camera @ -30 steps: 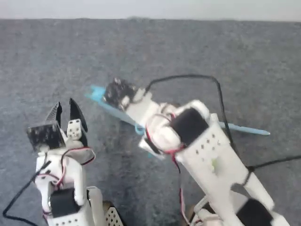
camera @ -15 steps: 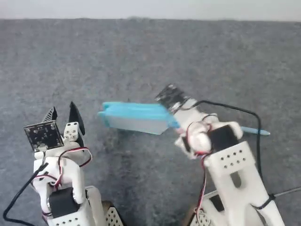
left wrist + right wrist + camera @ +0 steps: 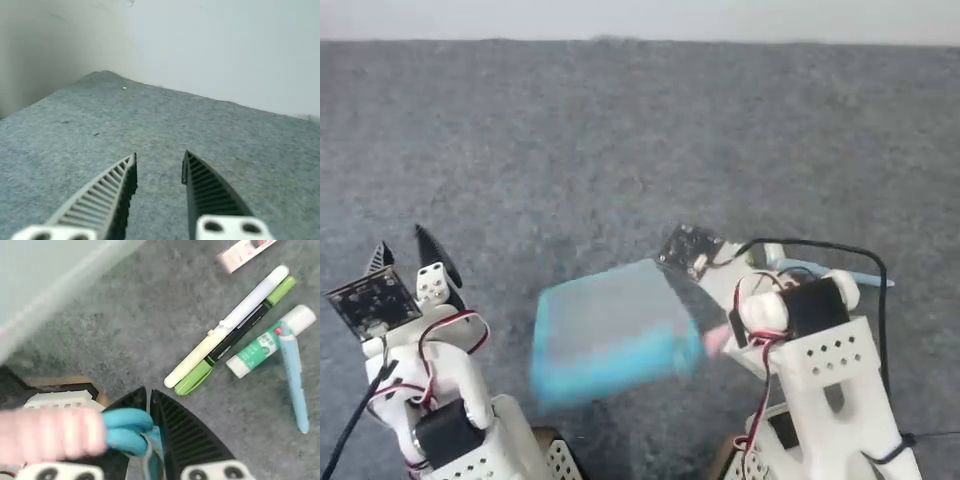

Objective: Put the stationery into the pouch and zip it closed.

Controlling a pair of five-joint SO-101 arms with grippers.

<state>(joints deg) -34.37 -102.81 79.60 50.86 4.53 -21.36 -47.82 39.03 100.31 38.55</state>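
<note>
At lower centre of the high view, the blue pouch (image 3: 610, 340) is held off the grey table (image 3: 620, 130). The right gripper (image 3: 150, 391) is clamped on the pouch's blue strap loop. At lower left, the left gripper (image 3: 402, 240) has its jaws apart and holds nothing. Markers (image 3: 235, 318), a glue stick (image 3: 257, 350) and a blue pen (image 3: 294, 380) lie on the table, outside the pouch.

A grey fuzzy table (image 3: 620, 120) is carrying everything. A pale pen (image 3: 235, 322) and a green pen (image 3: 192, 377) are lying side by side on it, touching. A glue stick (image 3: 265, 342) is lying just beside the green pen. A blue pen (image 3: 292, 382) is touching the glue stick. A small pinkish box (image 3: 245, 251) is sitting near one end of the pens.
</note>
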